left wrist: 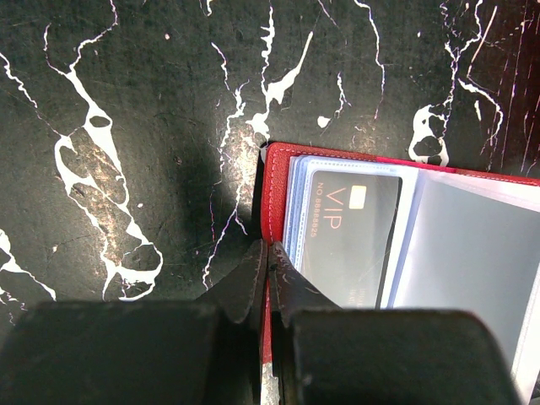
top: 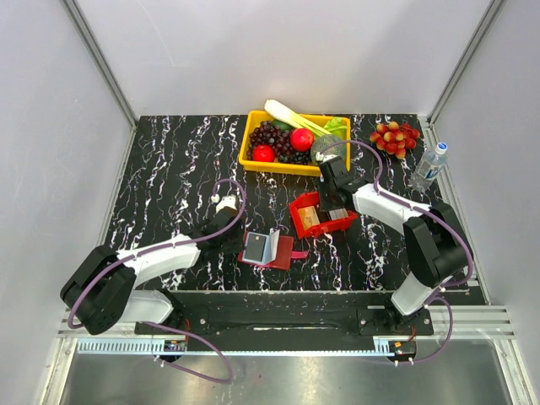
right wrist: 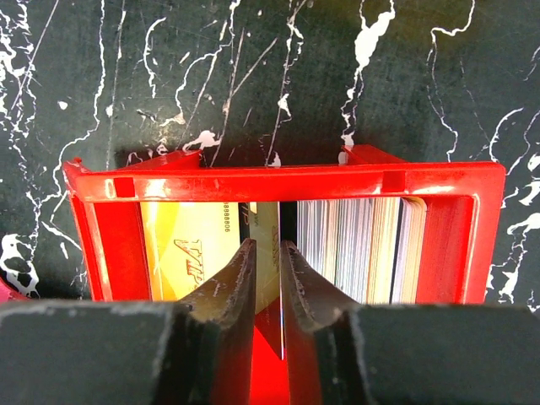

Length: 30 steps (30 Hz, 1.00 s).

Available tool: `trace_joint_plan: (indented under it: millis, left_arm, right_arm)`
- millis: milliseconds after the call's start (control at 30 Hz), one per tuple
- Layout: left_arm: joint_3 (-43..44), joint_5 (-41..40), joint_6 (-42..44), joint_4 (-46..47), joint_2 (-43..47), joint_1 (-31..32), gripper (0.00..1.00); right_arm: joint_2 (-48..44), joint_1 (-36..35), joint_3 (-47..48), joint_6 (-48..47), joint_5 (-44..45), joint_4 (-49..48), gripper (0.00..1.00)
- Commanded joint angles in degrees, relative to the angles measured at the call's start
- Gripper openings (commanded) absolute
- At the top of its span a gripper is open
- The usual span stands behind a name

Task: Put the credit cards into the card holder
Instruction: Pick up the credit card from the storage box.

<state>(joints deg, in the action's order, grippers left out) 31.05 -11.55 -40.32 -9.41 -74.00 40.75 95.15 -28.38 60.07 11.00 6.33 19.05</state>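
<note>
From above, the black white-veined desk [top: 169, 186] carries the card holder [top: 267, 250] open close to the near edge, about midway along it; the left claw [top: 236, 240] reaches its left side; just right of it and further in stands a red tray [top: 321, 216], with the right claw [top: 329, 205] down over it; a yellow bin of fruit and vegetables [top: 291, 143] sits at the middle of the far edge, a cluster of red fruit [top: 394, 137] lies at the far right corner, and a water bottle [top: 429, 166] stands by the right edge.

In the left wrist view the left claw [left wrist: 268, 257] is clenched on the dark red edge of the card holder [left wrist: 274, 186], the cover running between the two tips; a black VIP card [left wrist: 350, 236] sits in the first clear sleeve, and a pale sleeve [left wrist: 472, 253] lies beside it.

In the right wrist view the right claw [right wrist: 268, 253] is inside the red tray [right wrist: 287, 181], open around a tan-orange card [right wrist: 267, 221] standing on edge; a gold VIP card [right wrist: 190, 253] leans to one side of it and a stack of cards [right wrist: 363, 249] stands upright on the other.
</note>
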Motion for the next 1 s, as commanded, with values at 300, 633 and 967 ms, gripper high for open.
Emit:
trace_joint_plan:
  millis: [300, 633, 967]
  left_arm:
    - [1.7, 0.8, 0.7, 1.7, -0.4, -0.4, 0.0]
    - [1.9, 0.9, 0.7, 1.5, -0.7, -0.5, 0.0]
    - [2.1, 0.8, 0.6, 1.2, -0.4, -0.4, 0.0]
  right_arm:
    - [-1.4, -0.4, -1.7, 1.8, -8.0, -1.2, 0.19]
    - [-1.3, -0.4, -1.7, 1.8, -9.2, -2.1, 0.15]
    - [-6.5, -0.4, -1.5, 2.7, -4.6, -2.1, 0.0]
